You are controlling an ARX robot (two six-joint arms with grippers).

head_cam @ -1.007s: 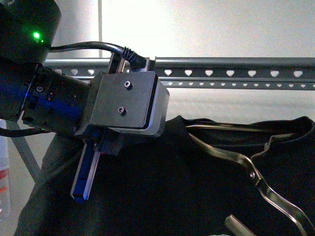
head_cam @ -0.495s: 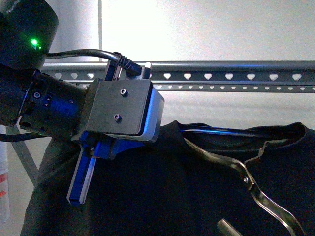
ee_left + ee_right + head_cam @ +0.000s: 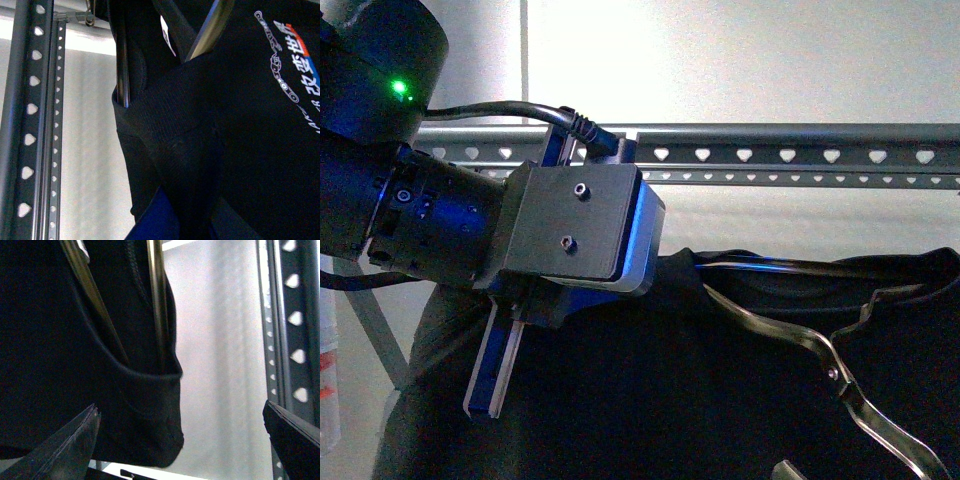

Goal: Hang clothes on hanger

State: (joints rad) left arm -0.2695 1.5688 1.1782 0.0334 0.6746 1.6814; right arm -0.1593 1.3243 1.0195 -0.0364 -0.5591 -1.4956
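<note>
Spanning the frame, the dark grey drying rack [image 3: 790, 140] holds its place while the black T-shirt [image 3: 720, 400] below its top rail has sunk slightly over the last second. Its collar and shoulders hang clear of the metal rather than on it. The left gripper [image 3: 192, 227] has sunk steadily a little lower at the shirt's shoulder and appears pinched on a gathered fold of fabric. The right gripper [image 3: 180, 407] stands spread wide by the other shoulder, gripping nothing. A small shiny clothes hanger [image 3: 835, 375] inside the neckline has dropped with the cloth. On this evidence the garment is no nearer the rail, and the hanging is not yet done.
</note>
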